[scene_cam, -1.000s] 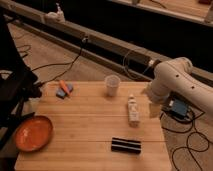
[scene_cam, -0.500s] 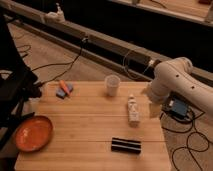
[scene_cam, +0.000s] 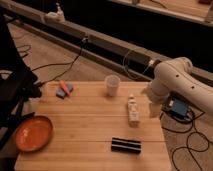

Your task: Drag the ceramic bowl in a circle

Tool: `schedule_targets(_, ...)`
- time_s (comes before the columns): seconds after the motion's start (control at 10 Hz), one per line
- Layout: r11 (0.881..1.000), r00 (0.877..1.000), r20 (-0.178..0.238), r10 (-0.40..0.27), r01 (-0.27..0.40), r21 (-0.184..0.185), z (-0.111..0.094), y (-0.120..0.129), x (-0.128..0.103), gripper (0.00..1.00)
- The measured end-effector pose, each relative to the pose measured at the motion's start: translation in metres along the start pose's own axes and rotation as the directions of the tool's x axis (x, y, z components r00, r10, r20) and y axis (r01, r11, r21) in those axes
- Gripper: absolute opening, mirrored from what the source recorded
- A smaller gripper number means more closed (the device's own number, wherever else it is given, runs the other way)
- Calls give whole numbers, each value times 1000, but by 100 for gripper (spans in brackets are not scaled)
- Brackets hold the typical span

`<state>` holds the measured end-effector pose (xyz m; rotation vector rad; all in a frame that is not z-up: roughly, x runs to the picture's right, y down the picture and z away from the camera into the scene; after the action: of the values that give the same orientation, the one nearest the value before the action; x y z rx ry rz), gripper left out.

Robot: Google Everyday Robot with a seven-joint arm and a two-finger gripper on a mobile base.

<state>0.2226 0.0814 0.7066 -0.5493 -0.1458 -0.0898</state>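
Note:
The ceramic bowl (scene_cam: pixel 33 133), a wide, shallow orange-red dish, rests at the front left corner of the wooden table (scene_cam: pixel 90 122). My white arm (scene_cam: pixel 172 80) reaches in from the right. Its gripper (scene_cam: pixel 154 108) hangs at the table's right edge, far from the bowl and just right of a white bottle; it stands open and holds nothing.
A translucent plastic cup (scene_cam: pixel 112 85) stands at the back middle. The white bottle (scene_cam: pixel 133 110) lies right of centre, and a black bar (scene_cam: pixel 125 145) sits near the front edge. A blue sponge with an orange item (scene_cam: pixel 64 89) lies at the back left. Cables cross the floor behind.

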Motion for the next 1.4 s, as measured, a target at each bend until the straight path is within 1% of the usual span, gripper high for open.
schedule_targets(0.1,999,999,7,-36,36,-3,-1,-1,-11,78)
schedule_targets(0.2,995,995,26,-96,97,-6,0,-4,-33,78)
schedule_targets(0.3,987,986,50,-160,161,-9,0,-6,-60,78)
schedule_targets(0.4,980,978,65,-197,197,-5,0,-7,-76,78)
schedule_targets(0.5,964,960,92,-265,266,3,0,-7,-108,78)
schedule_targets(0.6,944,938,115,-328,329,10,1,-6,-138,78)
schedule_targets(0.7,922,913,137,-385,387,14,3,-3,-168,78)
schedule_targets(0.9,871,856,174,-487,491,21,9,7,-227,78)
schedule_targets(1.0,850,832,187,-522,526,31,12,12,-257,78)
schedule_targets(1.1,834,814,194,-547,551,40,14,17,-279,78)
schedule_targets(1.2,811,789,208,-579,583,47,16,28,-303,78)
schedule_targets(1.3,806,783,209,-586,591,49,16,31,-307,78)
schedule_targets(1.4,807,784,209,-584,589,49,16,31,-306,78)
